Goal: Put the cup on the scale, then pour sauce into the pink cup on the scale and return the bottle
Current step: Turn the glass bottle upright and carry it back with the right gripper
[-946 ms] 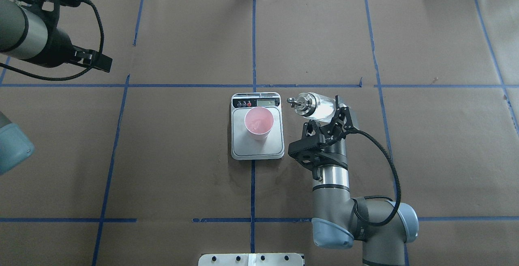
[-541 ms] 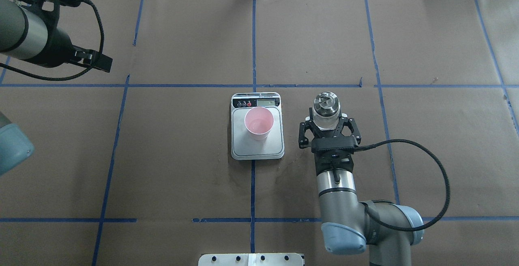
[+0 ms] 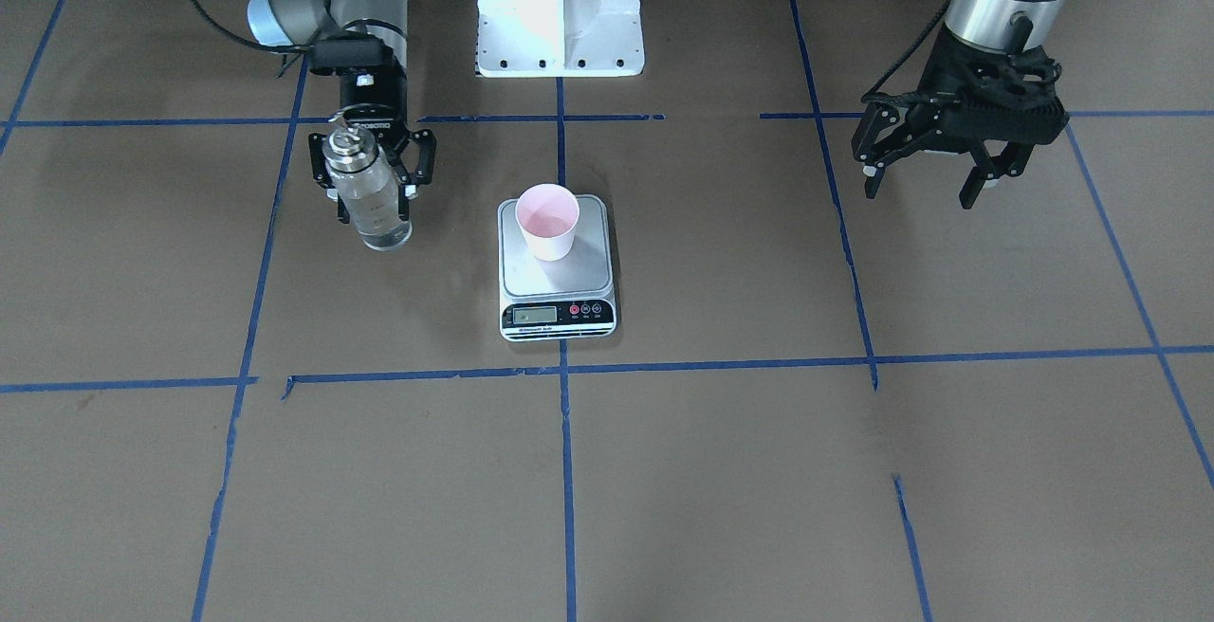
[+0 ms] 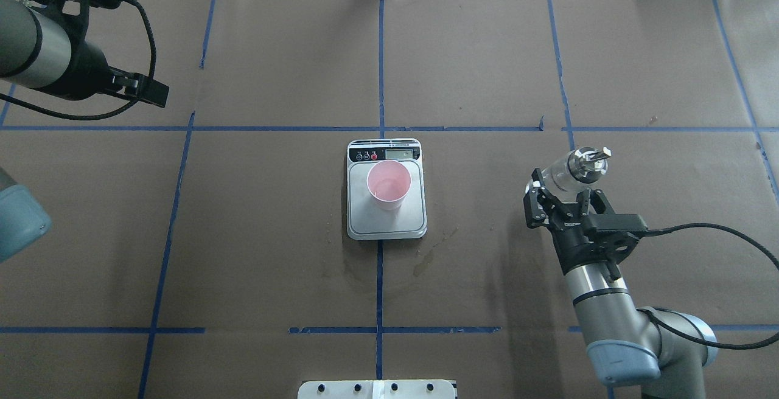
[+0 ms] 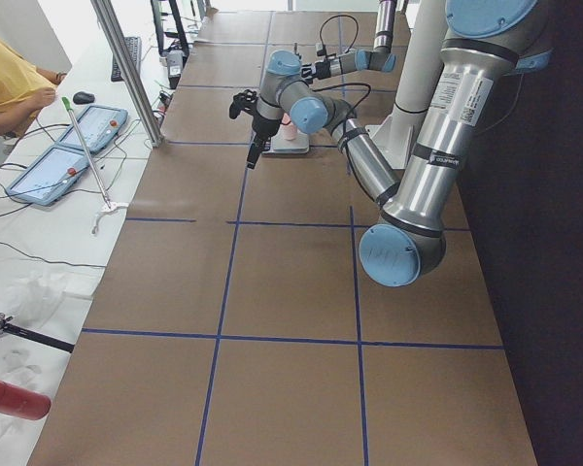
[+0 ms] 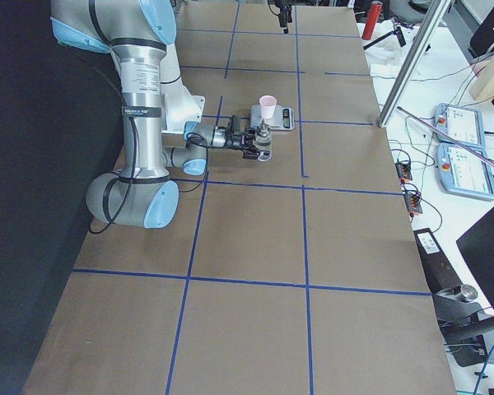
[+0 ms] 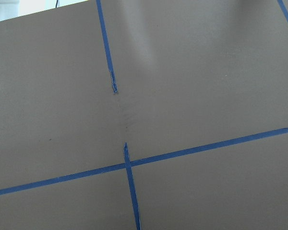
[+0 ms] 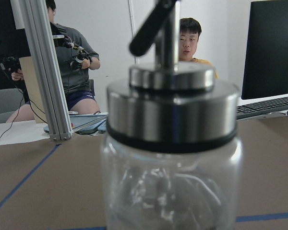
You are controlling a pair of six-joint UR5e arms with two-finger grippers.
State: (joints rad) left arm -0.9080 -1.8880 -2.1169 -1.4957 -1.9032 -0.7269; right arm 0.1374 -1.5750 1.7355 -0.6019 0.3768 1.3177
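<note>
My right gripper [image 4: 563, 195] was clamped around the glass bottle [image 4: 581, 166], which had its metal spout on top and was well apart from the scale [image 4: 359, 219]; the pink cup [image 4: 388, 185] sat on its steel platform; my left gripper [image 3: 922, 184] hung far off, fingers spread wide.

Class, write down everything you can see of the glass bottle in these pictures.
The bottle is a clear glass cylinder with a silver metal collar and a small metal pourer spout on top. Its contents are see-through and hard to make out. It is on the robot's right of the scale and apart from it. The right gripper is closed on its sides. Whether its base rests on the table or hangs just above cannot be told.
</note>
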